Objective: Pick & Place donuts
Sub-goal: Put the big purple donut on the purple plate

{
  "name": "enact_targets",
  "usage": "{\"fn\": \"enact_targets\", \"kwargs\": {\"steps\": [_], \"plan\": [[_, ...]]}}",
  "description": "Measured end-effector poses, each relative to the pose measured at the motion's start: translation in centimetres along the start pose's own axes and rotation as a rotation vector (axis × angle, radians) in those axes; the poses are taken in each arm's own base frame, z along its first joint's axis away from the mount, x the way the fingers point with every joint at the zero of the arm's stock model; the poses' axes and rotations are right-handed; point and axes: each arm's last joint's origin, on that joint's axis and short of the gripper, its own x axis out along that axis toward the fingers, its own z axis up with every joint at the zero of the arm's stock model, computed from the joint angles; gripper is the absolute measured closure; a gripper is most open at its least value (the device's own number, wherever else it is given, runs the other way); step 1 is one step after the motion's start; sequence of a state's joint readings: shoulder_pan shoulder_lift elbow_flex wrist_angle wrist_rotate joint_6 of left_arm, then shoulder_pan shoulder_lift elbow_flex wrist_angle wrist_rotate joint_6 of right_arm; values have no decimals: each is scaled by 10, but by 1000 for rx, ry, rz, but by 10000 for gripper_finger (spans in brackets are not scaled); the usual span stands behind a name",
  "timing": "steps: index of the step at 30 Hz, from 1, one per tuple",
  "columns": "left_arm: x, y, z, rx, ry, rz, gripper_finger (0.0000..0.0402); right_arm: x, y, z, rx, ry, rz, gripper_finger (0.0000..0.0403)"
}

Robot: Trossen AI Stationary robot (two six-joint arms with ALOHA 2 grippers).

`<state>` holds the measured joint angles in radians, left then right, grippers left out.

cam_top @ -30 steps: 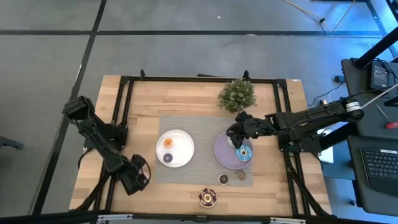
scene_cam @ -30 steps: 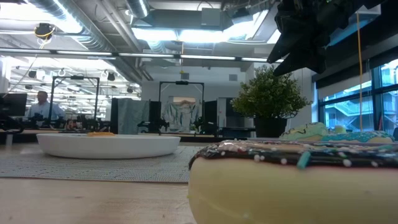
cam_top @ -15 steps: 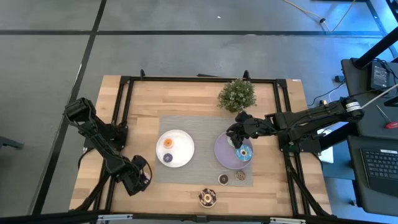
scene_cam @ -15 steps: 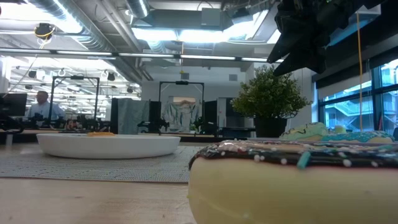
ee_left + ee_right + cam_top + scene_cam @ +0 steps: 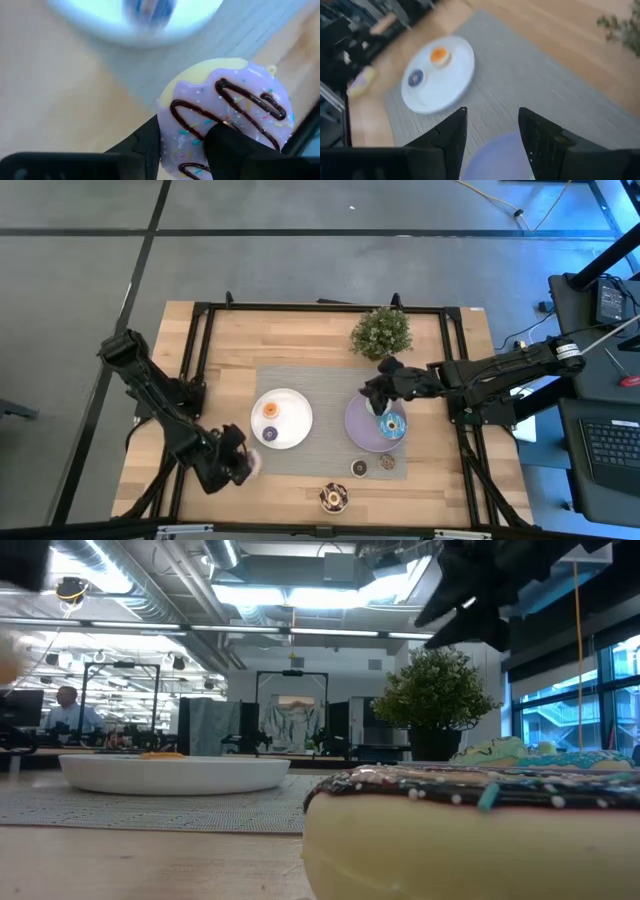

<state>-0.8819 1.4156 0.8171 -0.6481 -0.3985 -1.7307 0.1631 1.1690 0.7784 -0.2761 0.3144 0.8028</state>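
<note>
I see the pink-frosted toy ring donut with chocolate drizzle (image 5: 225,117) pinched in my left tool (image 5: 236,464) at the wooden bench's (image 5: 300,340) front-left — beside the white round plate (image 5: 290,430). My right tool (image 5: 375,395), fingers spread and empty, hovers over the lilac plate (image 5: 358,432).
</note>
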Motion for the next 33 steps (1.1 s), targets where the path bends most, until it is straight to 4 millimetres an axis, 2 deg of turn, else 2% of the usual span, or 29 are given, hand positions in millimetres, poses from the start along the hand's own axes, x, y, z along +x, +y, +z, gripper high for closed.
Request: {"fn": "enact_targets", "kwargs": {"steps": [3, 8, 11, 17, 21, 28, 33], "plan": [[-8, -7, 19, 56, -234, -54, 277, 0, 5, 6, -28, -66, 39, 224], [-15, -19, 55, 137, -762, -39, 275, 1, 18, 16, -175, -207, 130, 224], [-15, -26, 77, 126, -951, 18, 275, 6, 27, 20, -225, -288, 183, 223], [-10, -36, 121, 49, -1008, 43, 274, 29, 37, 19, -294, -366, 219, 216], [-8, -38, 142, 111, -966, 33, 274, 42, 39, 15, -329, -374, 211, 177], [-8, -39, 162, 125, -983, 23, 276, 55, 34, 12, -212, -401, 115, 93], [-8, -36, 170, 152, -999, 73, 276, 58, 39, 13, -239, -428, 187, 74]]}}
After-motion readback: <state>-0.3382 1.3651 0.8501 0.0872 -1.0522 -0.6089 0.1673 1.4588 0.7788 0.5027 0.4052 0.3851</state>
